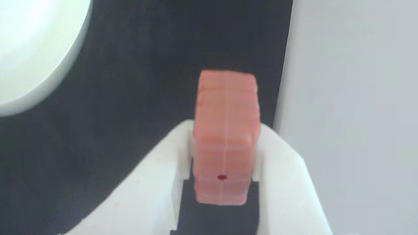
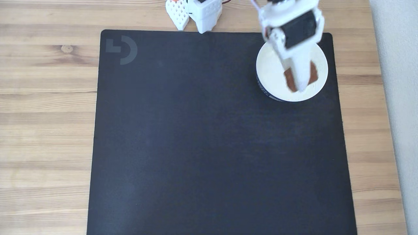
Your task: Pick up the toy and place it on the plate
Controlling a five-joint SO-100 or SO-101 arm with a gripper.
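My gripper (image 1: 227, 130) is shut on the toy (image 1: 225, 107), a reddish-brown block with a tiny dark dot on its near narrow side, pinched between the two white fingers. In the wrist view, black mat lies beneath the toy and the white plate (image 1: 29, 49) sits off to the upper left. From the fixed view the gripper (image 2: 300, 84) hangs in front of the plate (image 2: 271, 65) at the mat's far right, and the toy (image 2: 289, 81) shows on both sides of the white finger. The height above the plate is unclear.
A large black mat (image 2: 212, 130) covers the wooden table (image 2: 49, 114). The arm's white base (image 2: 202, 13) stands at the mat's far edge. A pale grey surface (image 2: 401, 98) runs along the right side of the table.
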